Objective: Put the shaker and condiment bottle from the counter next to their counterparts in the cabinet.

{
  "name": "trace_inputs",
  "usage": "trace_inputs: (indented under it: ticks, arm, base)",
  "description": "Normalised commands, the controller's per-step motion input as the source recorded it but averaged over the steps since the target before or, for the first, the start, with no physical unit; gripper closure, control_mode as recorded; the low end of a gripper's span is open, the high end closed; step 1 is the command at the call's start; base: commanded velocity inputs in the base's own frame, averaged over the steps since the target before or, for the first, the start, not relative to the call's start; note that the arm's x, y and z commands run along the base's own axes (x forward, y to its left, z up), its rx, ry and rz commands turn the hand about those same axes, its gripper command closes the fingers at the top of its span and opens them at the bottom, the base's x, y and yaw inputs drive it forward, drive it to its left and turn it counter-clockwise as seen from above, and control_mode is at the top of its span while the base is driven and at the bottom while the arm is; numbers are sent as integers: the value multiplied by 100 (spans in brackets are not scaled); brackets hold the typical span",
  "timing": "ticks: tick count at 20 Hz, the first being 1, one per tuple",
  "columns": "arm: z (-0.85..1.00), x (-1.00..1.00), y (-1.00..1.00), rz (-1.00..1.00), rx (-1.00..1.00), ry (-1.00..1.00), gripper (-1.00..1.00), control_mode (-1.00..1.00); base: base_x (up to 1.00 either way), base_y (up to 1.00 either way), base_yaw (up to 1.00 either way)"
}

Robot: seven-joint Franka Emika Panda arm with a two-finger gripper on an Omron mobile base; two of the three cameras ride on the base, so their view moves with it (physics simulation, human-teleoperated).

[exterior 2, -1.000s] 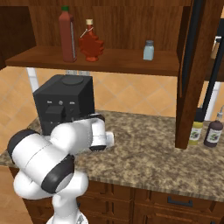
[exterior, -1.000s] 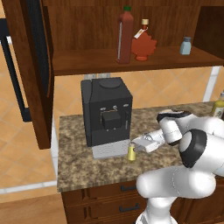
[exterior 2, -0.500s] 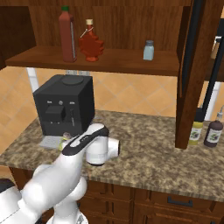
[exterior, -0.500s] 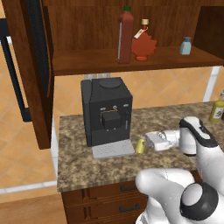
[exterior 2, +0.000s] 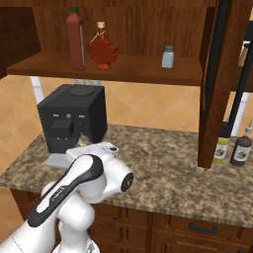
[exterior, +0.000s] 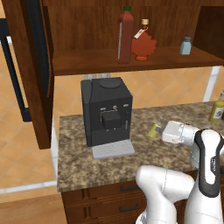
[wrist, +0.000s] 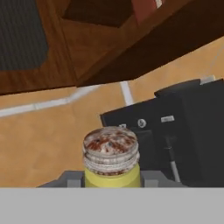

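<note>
Kitchen corner, dark wood cabinet (exterior: pixel 39 83) with its door swung open above a speckled granite table (exterior: pixel 83 162). On the shelf the condiment bottle (exterior: pixel 124 35) is already seen standing just beside the maple-leaf bottle (exterior: pixel 143 43); the pale blue shaker (exterior: pixel 186 45) stands well apart to the right. The first half of the task is judged done.

The yellow-green shaker (wrist: pixel 111 162) is clamped in the hand (exterior: pixel 158 130), jaws closed on its body, silvery top facing the hand camera. It is held tilted, lifted off the table, near the coffee machine (exterior: pixel 107 113).

Step in hand: carrying the shaker. A lift to shelf height and a reach right toward the blue shaker are called for next, with the shelf edge to be cleared and the shaker righted before release.
</note>
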Motion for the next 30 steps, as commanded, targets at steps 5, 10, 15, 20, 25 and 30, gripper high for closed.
trace_inputs:
  ticks: [5,10,15,20,25,30]
  arm:
    - [56,-39,-48,-48,0,-12,100,-100]
    - [83,-19,-6,-39,-1,-3,100,-100]
    - [80,-6,3,-37,-3,0,100,-100]
    - [73,-13,0,-36,0,-1,100,-100]
    - [73,-19,-5,-34,0,0,100,-100]
    - [89,-12,-10,-29,1,15,100,-100]
  base:
    - [0,0,0]
    - [0,0,0]
    - [0,0,0]
    - [0,0,0]
    - [0,0,0]
    - [0,0,0]
